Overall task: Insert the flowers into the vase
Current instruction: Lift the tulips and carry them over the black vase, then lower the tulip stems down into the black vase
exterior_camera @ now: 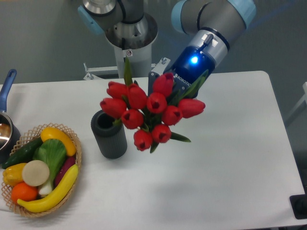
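The flowers [151, 112] are a bunch of red tulips with green leaves, held in the air with the blooms facing the camera, just right of the vase. The vase [109, 133] is a dark grey ribbed cylinder standing upright on the white table, its round mouth open and empty. The leftmost bloom overlaps the vase's upper right rim in this view. My gripper [169, 88] is behind the bunch, shut on the stems; its fingers are mostly hidden by blooms and leaves. The stems are hidden.
A woven basket [76, 158] of vegetables and fruit sits at the front left of the table. A pot with a blue handle [6, 88] is at the left edge. The robot base [130, 38] stands behind the table.
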`<state>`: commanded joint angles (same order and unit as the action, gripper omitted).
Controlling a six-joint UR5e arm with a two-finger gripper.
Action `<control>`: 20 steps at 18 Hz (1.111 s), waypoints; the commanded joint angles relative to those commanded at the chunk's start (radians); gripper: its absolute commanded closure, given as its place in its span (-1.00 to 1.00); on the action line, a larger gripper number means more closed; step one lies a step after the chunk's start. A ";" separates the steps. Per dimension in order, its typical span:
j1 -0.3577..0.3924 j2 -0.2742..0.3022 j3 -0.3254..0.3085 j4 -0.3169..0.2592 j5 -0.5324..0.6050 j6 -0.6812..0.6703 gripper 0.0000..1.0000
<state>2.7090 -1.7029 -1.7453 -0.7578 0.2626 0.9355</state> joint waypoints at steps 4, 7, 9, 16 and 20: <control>-0.005 0.034 -0.109 0.008 -0.117 0.098 0.85; -0.011 0.069 -0.169 0.008 -0.140 0.121 0.85; -0.014 0.098 -0.213 0.008 -0.145 0.149 0.85; -0.034 0.131 -0.327 0.008 -0.146 0.256 0.85; -0.066 0.126 -0.364 0.008 -0.146 0.321 0.85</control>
<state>2.6431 -1.5769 -2.1092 -0.7501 0.1166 1.2563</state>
